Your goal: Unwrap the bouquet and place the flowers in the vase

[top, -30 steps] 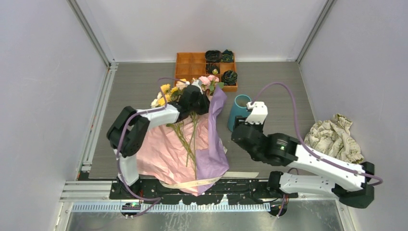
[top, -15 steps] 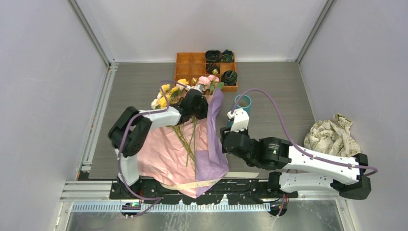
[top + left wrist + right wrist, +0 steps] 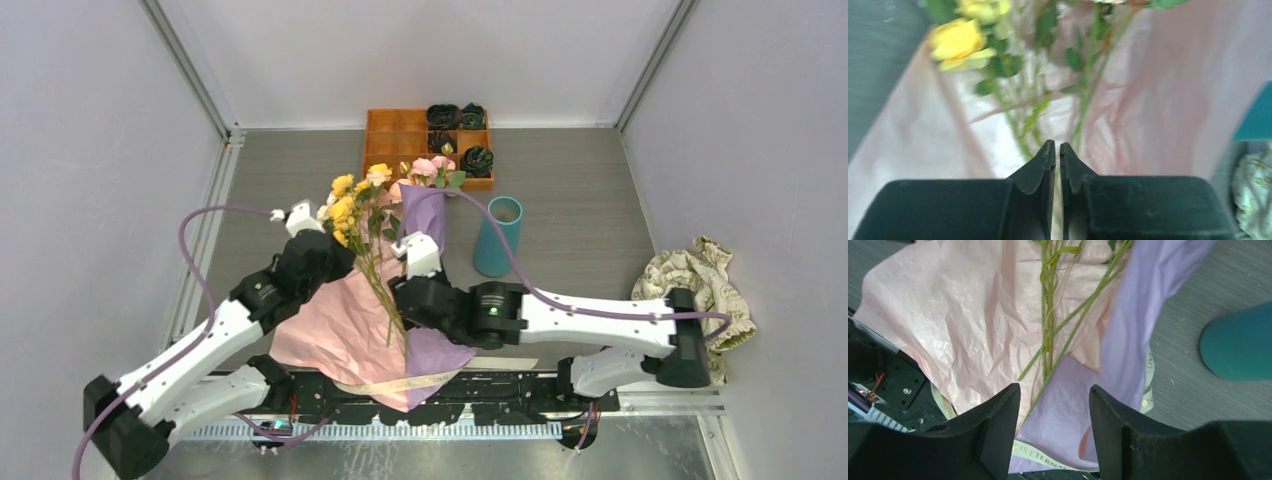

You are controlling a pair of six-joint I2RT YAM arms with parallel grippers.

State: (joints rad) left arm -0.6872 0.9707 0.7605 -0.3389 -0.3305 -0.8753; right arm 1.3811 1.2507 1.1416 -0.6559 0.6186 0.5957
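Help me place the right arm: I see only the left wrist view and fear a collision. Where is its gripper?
Observer: The right gripper hangs open over the green stems that lie on the unfolded paper; it holds nothing.
Operator: Is the vase ready?
Observer: The vase stands upright to the right of the paper, its mouth empty.
Operator: And the ribbon?
Observer: The cream ribbon lies flat, poking out from under the paper's near edge.
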